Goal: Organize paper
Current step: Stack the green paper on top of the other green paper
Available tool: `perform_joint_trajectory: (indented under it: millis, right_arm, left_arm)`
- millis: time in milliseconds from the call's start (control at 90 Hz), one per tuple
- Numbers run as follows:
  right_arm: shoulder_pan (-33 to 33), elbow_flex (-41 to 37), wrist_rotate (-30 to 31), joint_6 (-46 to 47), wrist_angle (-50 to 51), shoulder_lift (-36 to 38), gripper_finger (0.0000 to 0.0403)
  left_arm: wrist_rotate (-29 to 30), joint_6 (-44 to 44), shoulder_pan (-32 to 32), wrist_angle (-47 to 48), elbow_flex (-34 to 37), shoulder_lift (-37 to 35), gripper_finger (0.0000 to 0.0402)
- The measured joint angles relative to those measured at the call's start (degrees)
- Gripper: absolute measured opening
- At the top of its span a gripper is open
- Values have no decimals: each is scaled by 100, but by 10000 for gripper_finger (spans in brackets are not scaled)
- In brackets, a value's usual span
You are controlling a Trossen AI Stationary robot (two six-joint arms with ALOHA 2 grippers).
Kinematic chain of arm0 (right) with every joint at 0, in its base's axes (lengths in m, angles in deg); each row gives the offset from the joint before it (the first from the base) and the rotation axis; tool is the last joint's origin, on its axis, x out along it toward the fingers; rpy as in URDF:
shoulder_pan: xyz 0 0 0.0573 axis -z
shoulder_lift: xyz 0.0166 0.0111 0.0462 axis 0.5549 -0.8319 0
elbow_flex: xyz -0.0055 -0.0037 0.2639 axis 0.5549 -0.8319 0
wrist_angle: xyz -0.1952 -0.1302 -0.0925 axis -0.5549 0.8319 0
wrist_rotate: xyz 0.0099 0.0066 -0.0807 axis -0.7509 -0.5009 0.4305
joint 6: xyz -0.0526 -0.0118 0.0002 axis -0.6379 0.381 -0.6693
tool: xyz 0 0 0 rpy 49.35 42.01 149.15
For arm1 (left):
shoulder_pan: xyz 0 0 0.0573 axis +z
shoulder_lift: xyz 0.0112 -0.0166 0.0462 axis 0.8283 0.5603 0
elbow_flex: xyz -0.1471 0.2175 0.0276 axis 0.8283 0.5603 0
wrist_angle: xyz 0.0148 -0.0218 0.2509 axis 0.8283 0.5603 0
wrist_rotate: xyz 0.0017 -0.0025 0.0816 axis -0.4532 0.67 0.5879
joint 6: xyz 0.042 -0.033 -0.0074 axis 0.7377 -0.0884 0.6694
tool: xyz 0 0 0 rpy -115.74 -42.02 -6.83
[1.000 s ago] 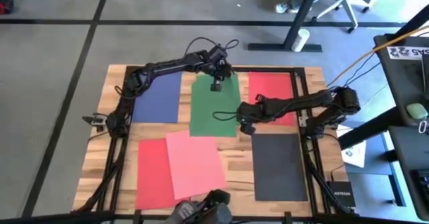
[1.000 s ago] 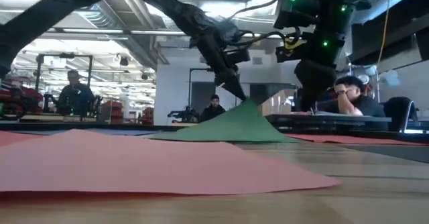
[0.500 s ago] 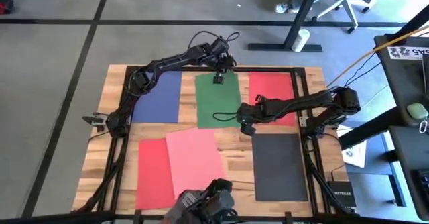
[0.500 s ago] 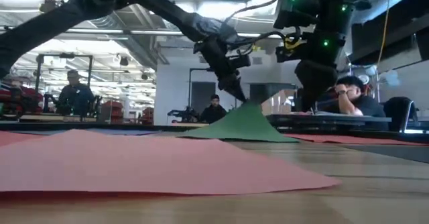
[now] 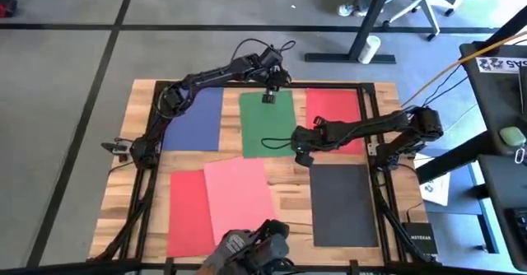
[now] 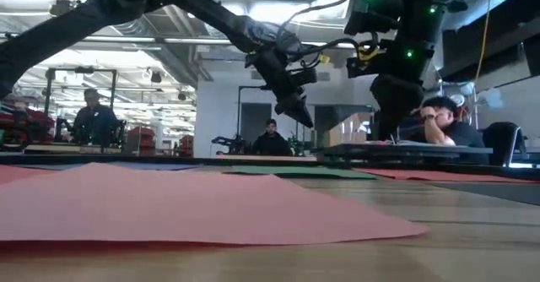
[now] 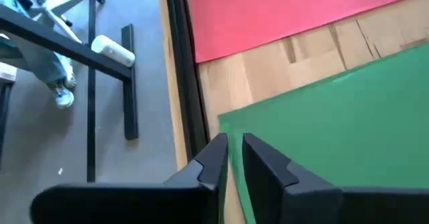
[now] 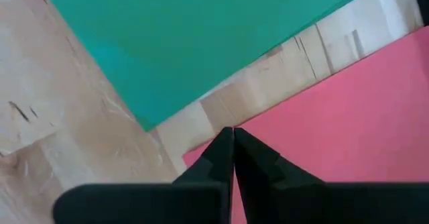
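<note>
The thin flat green sheet of paper (image 5: 268, 123) now lies flat on the light wooden slatted tabletop (image 5: 292, 176), where a second ago and half a second ago its far edge was lifted into a peak under the left arm's claw. The left gripper (image 5: 268, 97) has let go of that edge and hangs just above the sheet's far end; its two dark fingers (image 7: 218, 158) stand slightly apart with nothing between them, and the green corner shows directly below. The green sheet has also slid toward the far edge of the table since a second ago and now sits squarely between the blue rectangular sheet (image 5: 195, 120) on its left and the red rectangular sheet (image 5: 333, 110) on its right, the three forming a tidy far row. The right gripper (image 5: 301, 153) stays where it was, low over the near right corner of the green sheet, fingers pressed together and empty. This suggests the green sheet's placement is finished. What appears left is the near row: the salmon pink sheet (image 5: 239, 199) lies tilted and overlaps the second red sheet (image 5: 187, 213), while the dark grey sheet (image 5: 342, 204) lies straight, apart from them.
</note>
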Motion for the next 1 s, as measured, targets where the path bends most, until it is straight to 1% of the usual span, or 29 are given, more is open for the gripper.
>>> perform_joint_trajectory:
  millis: [200, 278, 333, 389, 478, 533, 644, 744, 1000]
  right_arm:
    - [0, 0, 2, 0, -2, 0, 0]
    - [0, 0, -4, 0, -2, 0, 0]
    - [0, 0, -4, 0, -3, 0, 0]
    - [0, 0, -9, -19, -2, 0, 0]
    - [0, 0, -53, -169, -7, 0, 0]
    - [9, 0, -60, -291, -29, 0, 0]
    - [152, 0, -244, -486, -59, 0, 0]
    - [357, 0, -268, -746, -61, 0, 0]
    - [1176, 0, -723, -1666, -128, 0, 0]
  left_arm:
    - [15, -154, -2, 91, 0, 0, 77]
    - [272, -102, -7, 429, 0, -28, 80]
    - [626, -59, -46, 730, 0, -38, 73]
    - [946, -148, -72, 1119, 0, -58, 57]
    - [1031, -330, -81, 1794, 0, -74, 20]
    - [1028, -566, -100, 2153, 0, -76, 8]
    - [1028, -1106, -116, 2670, 0, -76, 2]
    - [1011, -1504, -146, 2957, 0, -76, 1]
    - [1010, -1951, -144, 3819, 141, -82, 0]
